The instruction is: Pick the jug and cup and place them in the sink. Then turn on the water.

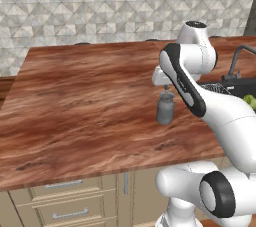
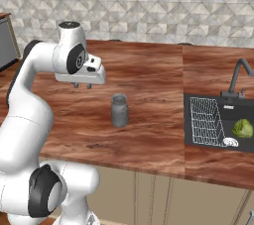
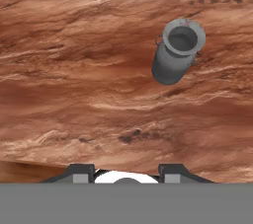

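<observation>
Kitchen setting: grey-white patterned tile wall behind a reddish-brown wood-grain tabletop [image 2: 149, 135], with pale cabinet drawers [image 1: 62, 206] below its front edge.

Item 1, jug [image 2: 119, 110]: small grey metallic milk-can shape, upright on the tabletop, open mouth up, well apart from the basin. From the hand camera its flared rim and hollow neck are seen from above, right of centre.

Item 2, sink [image 2: 248, 115]: dark recessed basin at the right end of the tabletop. White wire rack [image 2: 206, 120] lies in its left part; slim dark gooseneck faucet [image 2: 238, 78] rises at its back edge. A rounded, lumpy yellow-green lettuce head [image 2: 243, 128] sits inside, just right of the rack.

Item 3, tool [image 2: 82, 85]: hangs above the tabletop, pointing down, off to the left of the jug in the right base view and raised clear of it. Its two dark fingertips [image 3: 81, 172] stand apart with bare wood grain showing ahead of them; nothing is between them and nothing is held.

Item 4, arm [image 1: 220, 116]: white with dark joints, bent over the tabletop.
</observation>
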